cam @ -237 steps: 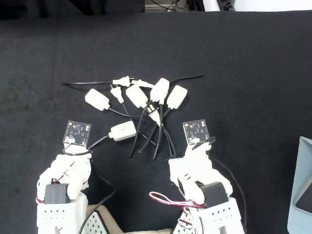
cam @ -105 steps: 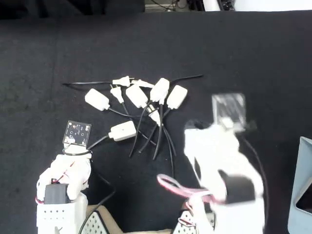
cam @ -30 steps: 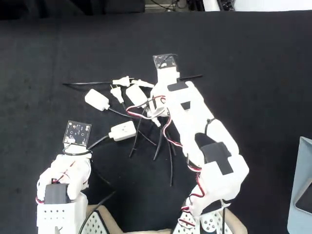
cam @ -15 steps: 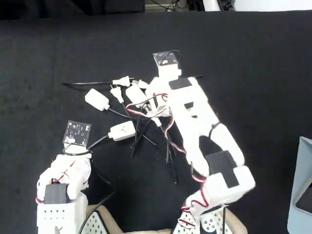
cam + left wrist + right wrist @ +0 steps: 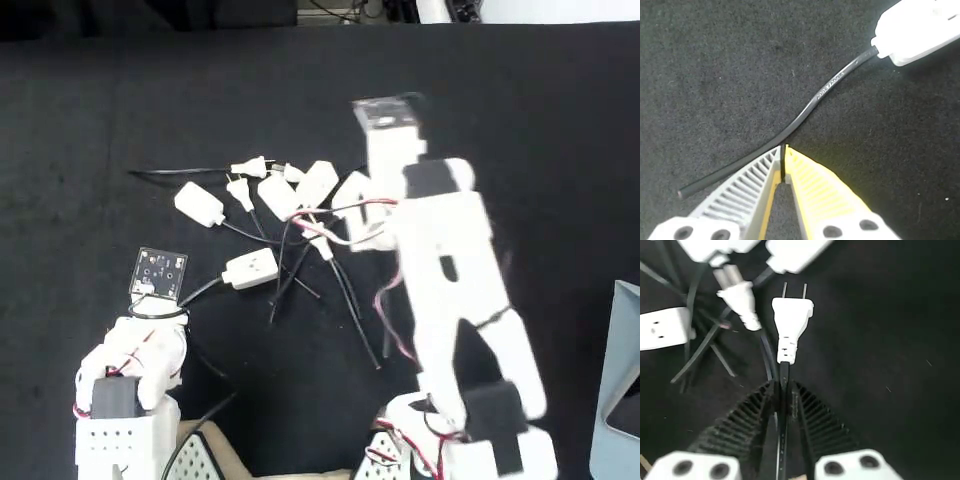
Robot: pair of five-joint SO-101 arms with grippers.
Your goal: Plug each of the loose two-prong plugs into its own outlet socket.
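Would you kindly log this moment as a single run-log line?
right gripper: shut on plug cord | two-prong plug: prongs bare, unplugged | left gripper: shut, tips at black cord of outlet socket

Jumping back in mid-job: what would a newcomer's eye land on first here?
The long white right arm stretches across the black table over a tangle of white plugs, sockets and cords. In its wrist view, the right gripper is shut on the black cord just behind a two-prong plug, prongs pointing away. The left arm sits folded at the near edge, a socket block just ahead.
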